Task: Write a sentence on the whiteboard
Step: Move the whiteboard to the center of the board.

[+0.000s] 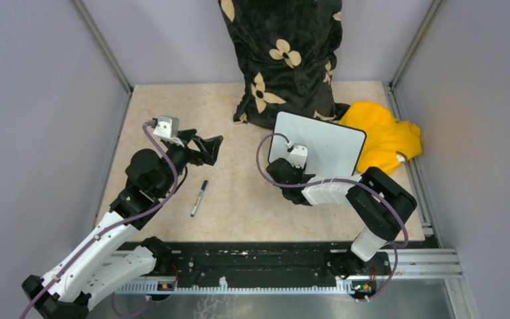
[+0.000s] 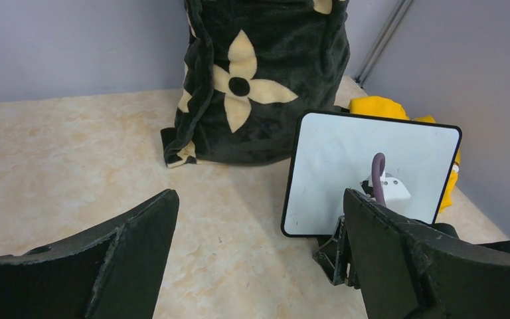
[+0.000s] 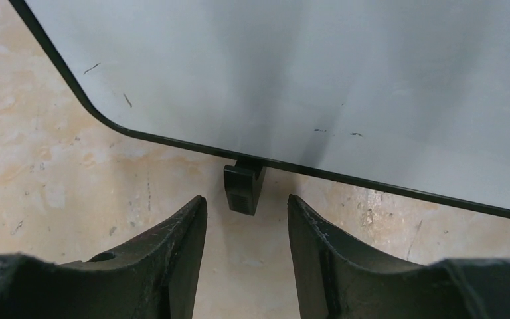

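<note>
Right gripper (image 3: 246, 216), spread, aims at the foot (image 3: 244, 189) of the whiteboard (image 3: 305, 80); a skewed pinch could topple it. Left gripper (image 2: 260, 199) gapes empty; marker (image 1: 198, 198) lies left, unheld.

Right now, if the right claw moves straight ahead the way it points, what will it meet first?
Probably the black foot under the whiteboard, ahead between the fingers of the right claw; depth unclear.

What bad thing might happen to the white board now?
The right tool sits open beside the small foot of the whiteboard; a nudge might tip the standing board. The marker lies loose on the table, in neither tool; it might roll when the open left tool reaches for it.
</note>
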You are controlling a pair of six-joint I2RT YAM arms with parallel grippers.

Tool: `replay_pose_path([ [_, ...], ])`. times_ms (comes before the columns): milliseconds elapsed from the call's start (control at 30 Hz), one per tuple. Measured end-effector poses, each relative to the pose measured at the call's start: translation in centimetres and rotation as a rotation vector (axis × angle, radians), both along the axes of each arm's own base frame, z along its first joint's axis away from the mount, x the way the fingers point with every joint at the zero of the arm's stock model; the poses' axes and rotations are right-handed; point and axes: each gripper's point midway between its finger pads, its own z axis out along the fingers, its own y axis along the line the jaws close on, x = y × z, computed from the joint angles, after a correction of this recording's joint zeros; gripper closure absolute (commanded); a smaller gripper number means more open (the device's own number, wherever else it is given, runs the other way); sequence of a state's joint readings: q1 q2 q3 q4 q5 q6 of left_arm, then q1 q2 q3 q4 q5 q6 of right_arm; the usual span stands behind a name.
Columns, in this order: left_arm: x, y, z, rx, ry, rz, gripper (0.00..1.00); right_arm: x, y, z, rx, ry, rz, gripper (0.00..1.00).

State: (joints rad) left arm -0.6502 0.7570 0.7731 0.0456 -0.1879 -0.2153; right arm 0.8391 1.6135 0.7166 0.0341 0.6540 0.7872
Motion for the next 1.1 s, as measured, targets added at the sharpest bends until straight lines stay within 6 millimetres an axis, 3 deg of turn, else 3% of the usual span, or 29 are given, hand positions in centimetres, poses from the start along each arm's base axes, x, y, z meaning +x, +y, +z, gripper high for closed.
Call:
replay_pose_path([
  [900,0.0,0.0,0.0,0.0,0.0,0.0,0.01,1.7,-0.4,-0.5,-0.036,-0.025,-0.046,0.77],
  [1100,0.0,0.0,0.0,0.0,0.0,0.0,0.01,1.6,-0.5,-0.5,-0.048,-0.024,-0.038,0.96],
])
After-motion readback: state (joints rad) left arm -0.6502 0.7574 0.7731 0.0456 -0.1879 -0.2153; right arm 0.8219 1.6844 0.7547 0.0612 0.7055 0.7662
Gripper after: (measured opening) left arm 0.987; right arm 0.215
